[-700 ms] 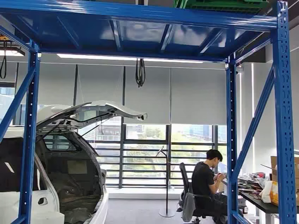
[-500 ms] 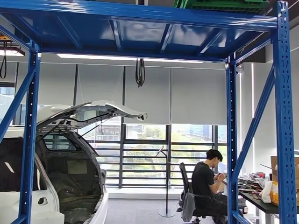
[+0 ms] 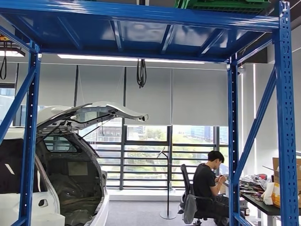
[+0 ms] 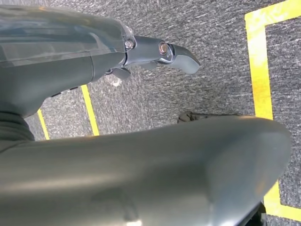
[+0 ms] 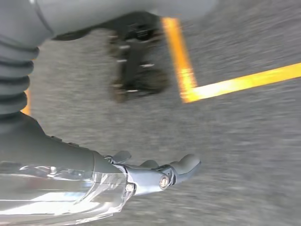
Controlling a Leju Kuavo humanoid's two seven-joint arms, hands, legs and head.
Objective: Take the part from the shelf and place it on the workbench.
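Arms hanging, both hands empty, no part in sight yet.

Head view: we're looking through the blue shelf frame [image 3: 234,141], green crate [image 3: 223,4] sitting on its top deck, white car [image 3: 53,188] with tailgate raised at left, a person [image 3: 209,186] sitting at a cluttered worktop [image 3: 262,205] at right. We can't tell where the part is. Left wrist view: left hand [image 4: 161,52] is hanging over grey carpet [image 4: 213,70] with yellow floor tape [image 4: 261,66], fingers extended, holding nothing. Right wrist view: right hand [image 5: 160,174] is doing the same, fingers straight, empty, picture blurred. Head view is reading identical to 0.7 s ago; the person is sitting in the same pose.
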